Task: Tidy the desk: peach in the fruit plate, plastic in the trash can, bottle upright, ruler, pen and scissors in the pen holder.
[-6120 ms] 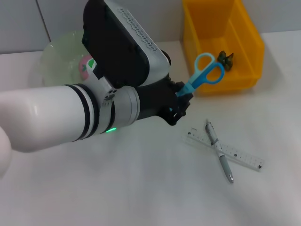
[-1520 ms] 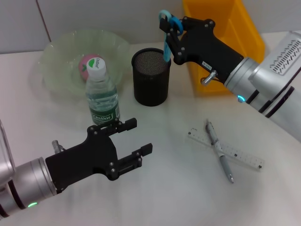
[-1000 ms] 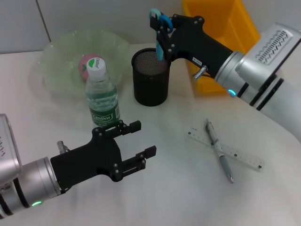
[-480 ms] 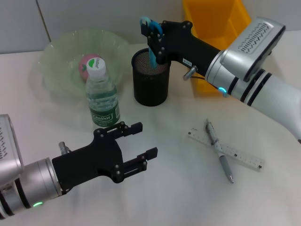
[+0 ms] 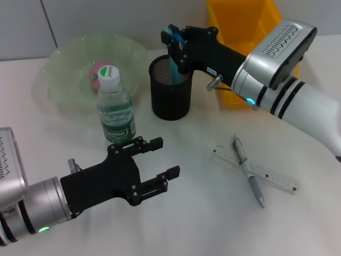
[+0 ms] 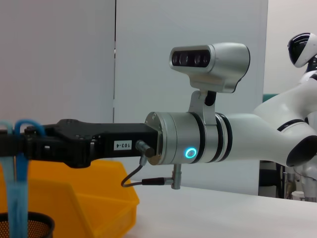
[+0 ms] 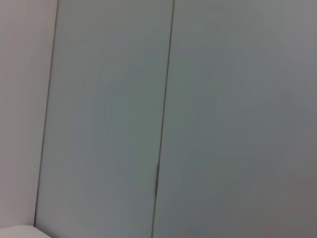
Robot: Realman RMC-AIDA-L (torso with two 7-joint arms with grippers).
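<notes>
**Scissors half into the holder, release is the risky bit**

My right gripper (image 5: 175,47) is above the pen holder (image 5: 170,95), fingers clamped on the blue scissors (image 5: 176,58), blades pointing down inside the mesh and handles above the rim. If I let go off-centre, I'd guess the blades could catch the rim or the weight could tip the holder toward the bottle (image 5: 115,106) just beside it. The left gripper (image 5: 154,160) hangs low over the desk (image 5: 202,213), fingers spread wide, holding nothing.

The ruler (image 5: 254,169) and pen (image 5: 248,170) lie crossed, well apart from the holder, not yet done. The peach (image 5: 97,73) sits in the fruit plate (image 5: 69,64) and the bottle is upright.

The left wrist view gives the side angle: scissors (image 6: 17,188) hanging vertically into the holder (image 6: 27,225), with the yellow bin (image 6: 74,198) behind. The head view alone shows the desk layout. The right wrist view shows only blank wall.
</notes>
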